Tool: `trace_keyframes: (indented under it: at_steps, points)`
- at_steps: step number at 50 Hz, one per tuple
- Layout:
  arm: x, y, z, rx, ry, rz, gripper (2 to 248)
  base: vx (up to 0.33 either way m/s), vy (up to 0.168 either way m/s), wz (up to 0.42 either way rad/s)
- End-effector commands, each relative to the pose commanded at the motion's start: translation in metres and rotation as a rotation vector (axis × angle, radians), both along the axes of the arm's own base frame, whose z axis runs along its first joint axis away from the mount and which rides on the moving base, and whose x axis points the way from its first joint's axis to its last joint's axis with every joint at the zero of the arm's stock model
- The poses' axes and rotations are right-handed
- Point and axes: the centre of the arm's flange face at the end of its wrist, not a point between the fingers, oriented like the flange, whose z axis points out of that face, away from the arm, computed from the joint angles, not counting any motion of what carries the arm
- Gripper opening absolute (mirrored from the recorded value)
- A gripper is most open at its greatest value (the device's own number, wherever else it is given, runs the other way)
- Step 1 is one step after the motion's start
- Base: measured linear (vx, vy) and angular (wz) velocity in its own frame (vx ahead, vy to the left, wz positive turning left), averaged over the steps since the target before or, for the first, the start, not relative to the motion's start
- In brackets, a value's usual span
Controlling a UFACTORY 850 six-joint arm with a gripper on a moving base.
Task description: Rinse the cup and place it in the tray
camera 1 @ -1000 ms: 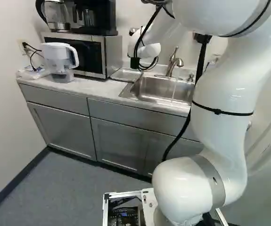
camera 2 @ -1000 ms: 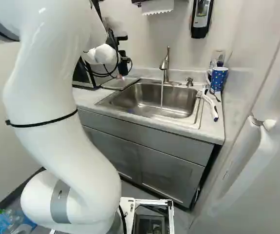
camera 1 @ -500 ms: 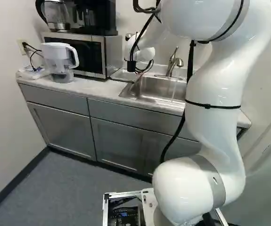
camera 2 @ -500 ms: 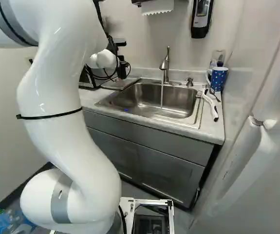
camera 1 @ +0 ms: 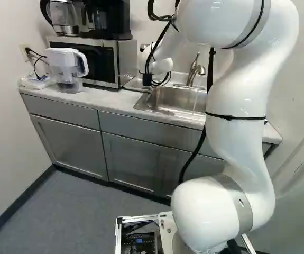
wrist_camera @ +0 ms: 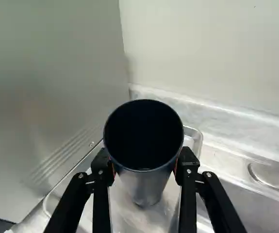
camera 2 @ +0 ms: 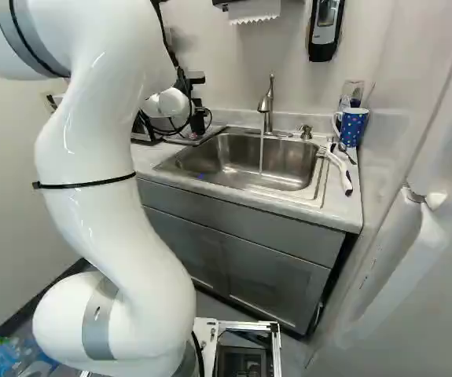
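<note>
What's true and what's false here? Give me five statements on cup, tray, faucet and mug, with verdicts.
1. The jaws grip the cup from two sides. True.
2. The cup's open mouth faces away from the wrist camera. False: it faces the camera, showing the dark inside.
3. The faucet is off. False: water runs from it into the sink.
4. The tray sits between the microwave and the sink. True.
5. The blue mug is in the sink. False: it stands on the counter, at the right of the sink in the right base view.
</note>
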Motion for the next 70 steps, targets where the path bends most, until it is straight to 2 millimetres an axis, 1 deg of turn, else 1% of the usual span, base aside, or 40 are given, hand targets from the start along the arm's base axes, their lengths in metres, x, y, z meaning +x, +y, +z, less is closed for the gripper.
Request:
trace_keyframes:
  at_steps: [10, 11, 15, 16, 21, 22, 26, 27, 37, 70]
  points:
    - [0.000, 0.000, 0.000, 0.000, 0.000, 0.000, 126, 0.000, 0.000, 0.000]
    - [0.000, 0.000, 0.000, 0.000, 0.000, 0.000, 149, 0.000, 0.000, 0.000]
    - [0.000, 0.000, 0.000, 0.000, 0.000, 0.000, 149, 0.000, 0.000, 0.000]
    - [0.000, 0.000, 0.000, 0.000, 0.000, 0.000, 182, 0.000, 0.000, 0.000]
    - [0.000, 0.000, 0.000, 0.000, 0.000, 0.000, 182, 0.000, 0.000, 0.000]
    - [0.000, 0.000, 0.000, 0.000, 0.000, 0.000, 217, 0.000, 0.000, 0.000]
    - [0.000, 0.000, 0.000, 0.000, 0.000, 0.000, 217, 0.000, 0.000, 0.000]
    - [0.000, 0.000, 0.000, 0.000, 0.000, 0.000, 246, 0.000, 0.000, 0.000]
    - [0.000, 0.000, 0.004, 0.001, -0.006, 0.000, 247, 0.000, 0.000, 0.000]
    - [-0.005, -0.001, 0.041, 0.007, -0.067, 0.000, 247, 0.000, 0.000, 0.000]
